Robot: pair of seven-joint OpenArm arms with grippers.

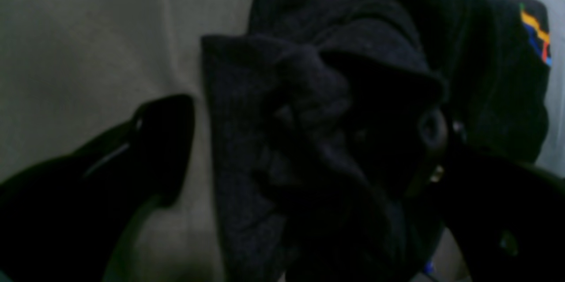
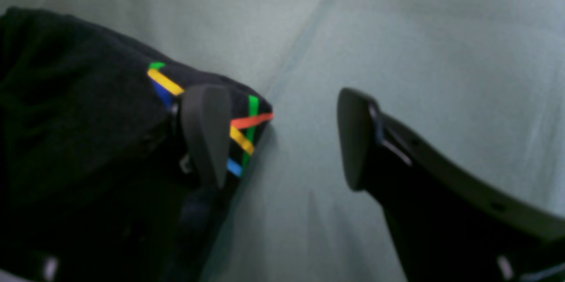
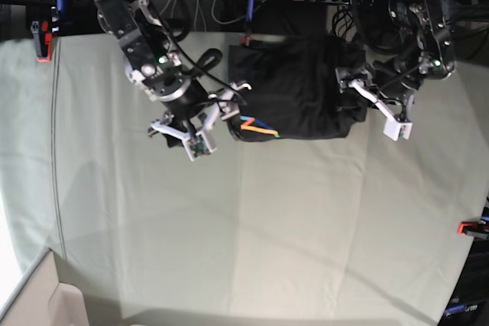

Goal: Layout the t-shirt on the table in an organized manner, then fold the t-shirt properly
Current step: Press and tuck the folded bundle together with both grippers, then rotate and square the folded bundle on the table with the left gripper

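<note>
**A:** Where do you stand with the t-shirt (image 3: pixel 298 85)?

**B:** You have it bundled at the far middle of the table (image 3: pixel 244 250), up against the far edge. It reads as a compact dark block, not a spread garment: no sleeves or collar can be picked out. In the left wrist view the cloth is heaped in thick folds and rolls, so I judge the laying out is not yet done, unless this block is already a rough fold. I cannot tell which from here.

**A:** And your grippers?

**B:** Your right gripper (image 3: pixel 206 129) sits at the left end of the bundle, jaws spread apart. One finger (image 2: pixel 205 134) lies over the corner with the crossed-stripe mark (image 3: pixel 257 127), the other hangs over bare table, so nothing is pinched. Your left gripper (image 3: pixel 380 106) is at the right end, jaws released wide; in its wrist view one finger rests over bare table and the other is lost in the dark folds. It grips nothing that I can see.

**A:** So what is left?

**B:** Nearly all of it, as I judge. You need to draw the shirt toward the near, bare part of the table, flatten it, then make the folds.
</note>
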